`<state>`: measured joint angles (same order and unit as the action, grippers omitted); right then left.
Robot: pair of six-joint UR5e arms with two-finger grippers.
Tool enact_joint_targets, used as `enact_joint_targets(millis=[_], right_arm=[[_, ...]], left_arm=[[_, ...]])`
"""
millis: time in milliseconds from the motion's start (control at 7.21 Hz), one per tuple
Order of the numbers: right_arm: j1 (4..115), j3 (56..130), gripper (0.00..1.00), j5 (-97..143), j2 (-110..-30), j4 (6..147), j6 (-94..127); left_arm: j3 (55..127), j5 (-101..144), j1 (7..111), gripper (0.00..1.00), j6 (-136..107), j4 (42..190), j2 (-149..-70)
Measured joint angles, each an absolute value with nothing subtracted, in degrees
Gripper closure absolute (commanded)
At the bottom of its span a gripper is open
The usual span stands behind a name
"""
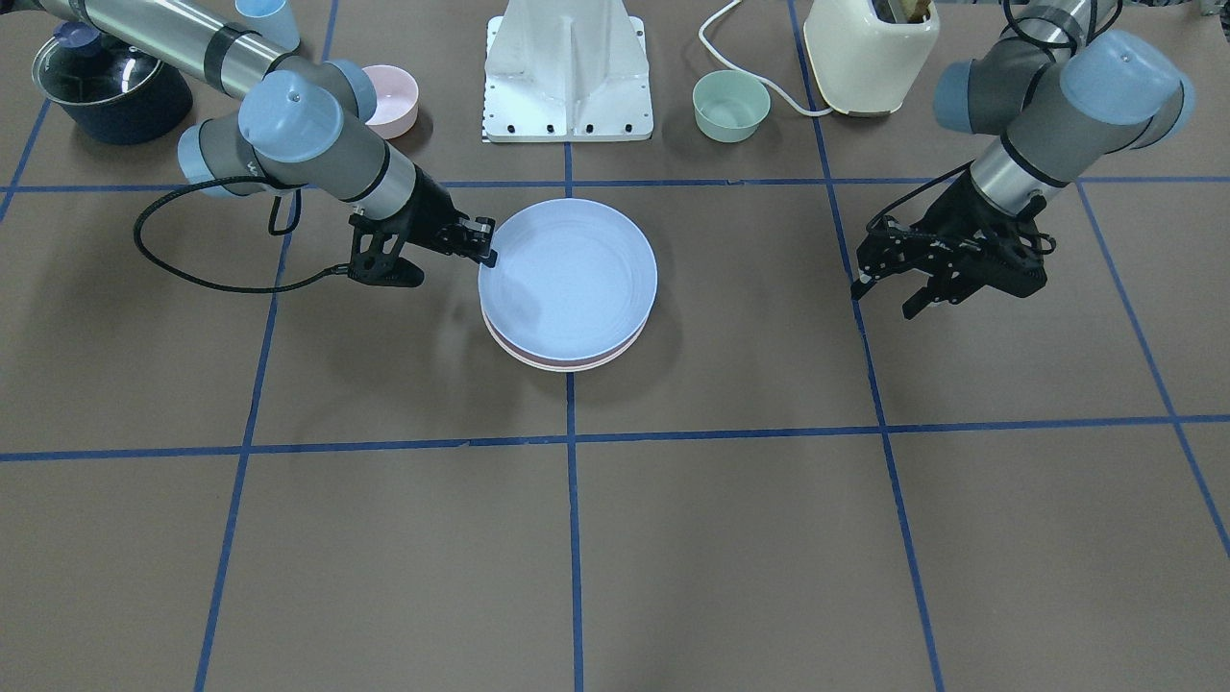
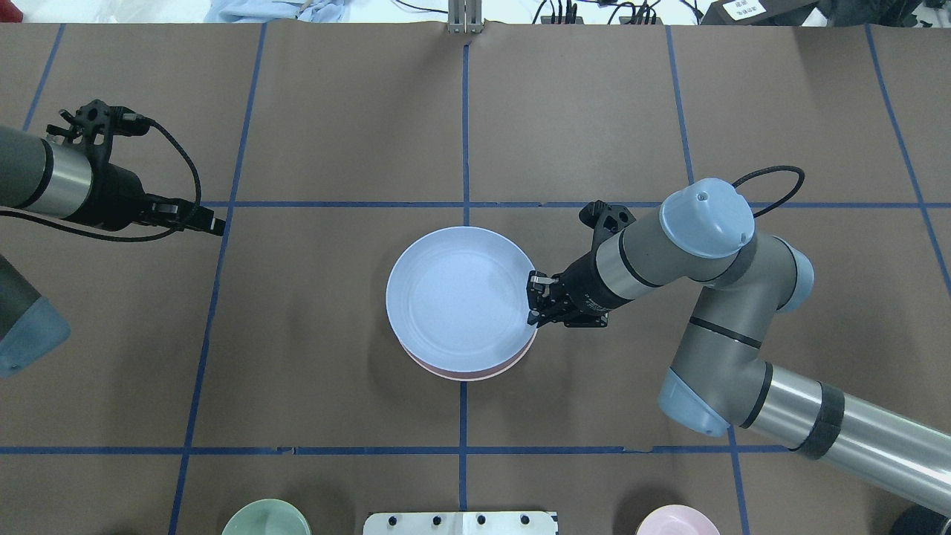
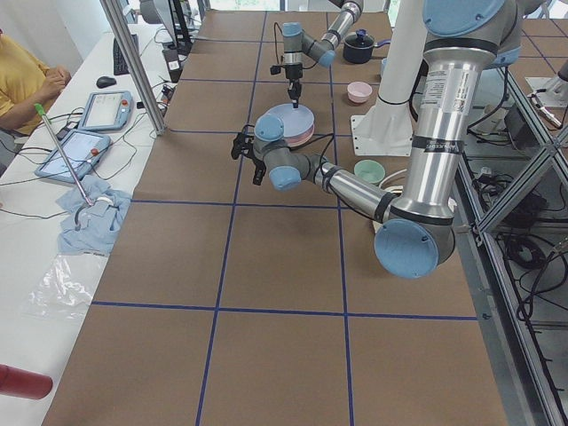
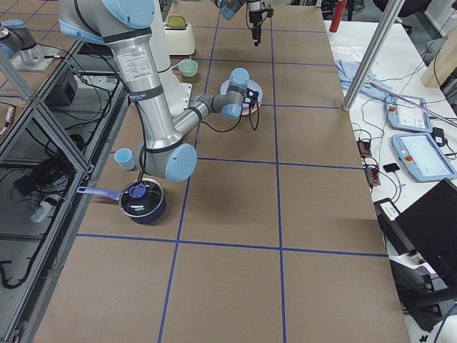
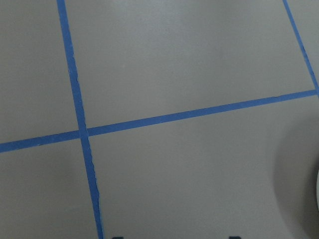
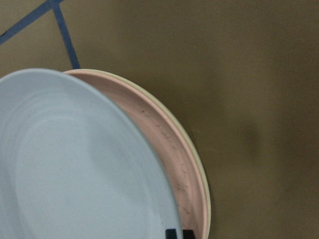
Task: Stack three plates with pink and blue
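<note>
**Blue plate tops the pink and cream pair**

A brown counter (image 1: 673,538) gridded with blue tape carries the stack at its centre. The cream-white round matte plate (image 6: 206,199) lies lowest, with the pale pink round plate (image 6: 172,149) nested inside it. The light blue round plate (image 1: 569,279) is uppermost, shifted off-centre so a crescent of pink shows. The right end effector (image 1: 485,252) is clamped on the blue plate's rim. The left end effector (image 1: 884,296) hangs well apart from the stack, fingers spread. Flanking the robot's white base (image 1: 567,77) stand a small pink bowl (image 1: 392,99) and a small green bowl (image 1: 731,106). A cream toaster (image 1: 870,53) has something brown in its slot.
</note>
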<state>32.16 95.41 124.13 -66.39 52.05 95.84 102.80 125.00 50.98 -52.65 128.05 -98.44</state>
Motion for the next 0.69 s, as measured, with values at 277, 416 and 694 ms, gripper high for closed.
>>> enact_joint_targets(millis=[277,416,694], right_arm=[[32.5,95.6,0.0,124.2,-66.7,52.1,95.6],[33.9,96.0,0.0,124.7,-67.3,52.1,95.4],[39.2,96.7,0.0,126.9,-70.5,52.0,94.2]], left_arm=[[102.5,125.0,50.9,0.23,-52.6,128.1,-98.4],[102.5,125.0,50.9,0.23,-52.5,128.1,-98.4],[102.4,125.2,51.7,0.24,-49.6,128.1,-97.5]])
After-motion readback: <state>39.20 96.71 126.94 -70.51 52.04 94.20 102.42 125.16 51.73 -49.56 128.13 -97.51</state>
